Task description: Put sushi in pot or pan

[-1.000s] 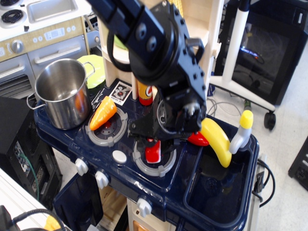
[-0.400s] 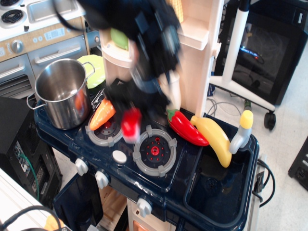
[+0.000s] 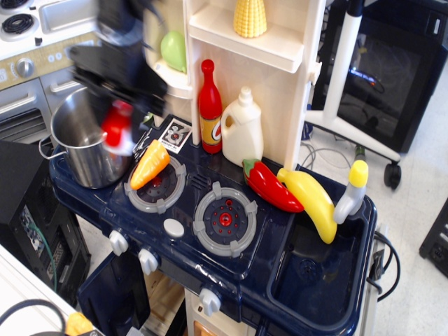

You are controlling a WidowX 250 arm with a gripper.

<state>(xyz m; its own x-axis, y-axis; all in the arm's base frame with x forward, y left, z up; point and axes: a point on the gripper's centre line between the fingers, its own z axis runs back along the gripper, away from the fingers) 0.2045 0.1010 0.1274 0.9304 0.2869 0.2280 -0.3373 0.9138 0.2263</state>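
Toy-kitchen clutter fills the room: a grey play oven point(image 3: 56, 56) at ten o'clock and a black wheeled stand point(image 3: 378, 77) at two o'clock. A dark blue stove point(image 3: 276, 234) takes up the middle, with a cream shelf tower point(image 3: 297, 105) rising at its twelve o'clock edge. At the stove's four o'clock lies a sink point(image 3: 315, 276), with a grey and yellow faucet point(image 3: 351, 187) on its rim.

The arm point(image 3: 119, 59) comes in from eleven o'clock, heavily blurred. A steel pot point(image 3: 77, 140) stands upright at the stove's nine o'clock corner. The gripper point(image 3: 116, 115) hangs over the pot's three o'clock rim and is clamped on the sushi point(image 3: 117, 129) — a red piece with a white base, held in the air just above that rim. Blur hides the fingers themselves.

A banana point(image 3: 313, 203) lies at the sink's eleven o'clock edge, touching a red pepper point(image 3: 269, 187) on its nine o'clock side. A cream jug point(image 3: 242, 131) and a red bottle point(image 3: 210, 108) stand side by side under the shelf. An orange carrot point(image 3: 149, 164) rests on the left burner point(image 3: 155, 190), just beside the pot — the right burner point(image 3: 225, 220) sits at its four o'clock. Yellow corn point(image 3: 250, 17) stands on the top shelf, and a green item point(image 3: 173, 50) sits on the small shelf at its eight o'clock.
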